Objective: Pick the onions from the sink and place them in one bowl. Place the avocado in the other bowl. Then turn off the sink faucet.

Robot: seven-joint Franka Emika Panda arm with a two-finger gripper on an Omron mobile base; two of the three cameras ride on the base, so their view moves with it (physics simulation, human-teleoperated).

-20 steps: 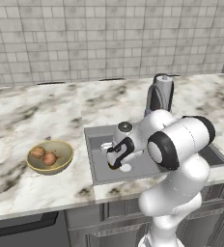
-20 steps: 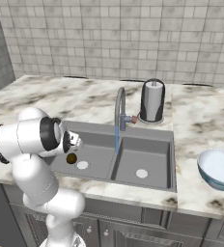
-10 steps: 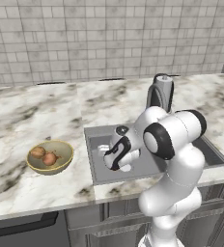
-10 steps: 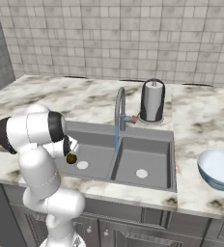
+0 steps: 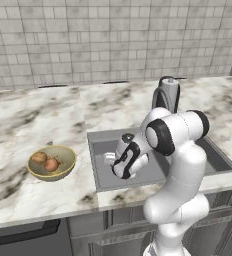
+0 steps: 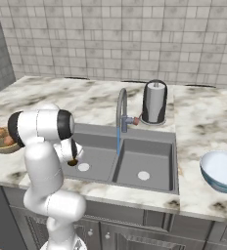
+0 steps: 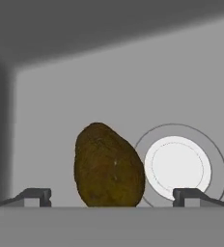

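- We see our tool (image 7: pixel 112 195) lowered into the left basin of the sink (image 6: pixel 157 139), fingers spread wide and holding nothing.
- The avocado (image 7: pixel 108 165) lies on the basin floor between the two fingertips (image 7: pixel 35 195), just ahead of them.
- The white drain (image 7: pixel 175 165) sits beside the avocado, toward one fingertip.
- Both onions (image 5: pixel 45 161) rest in the yellow bowl (image 5: pixel 67 167) on the surface (image 5: pixel 28 125), well apart from the tool.
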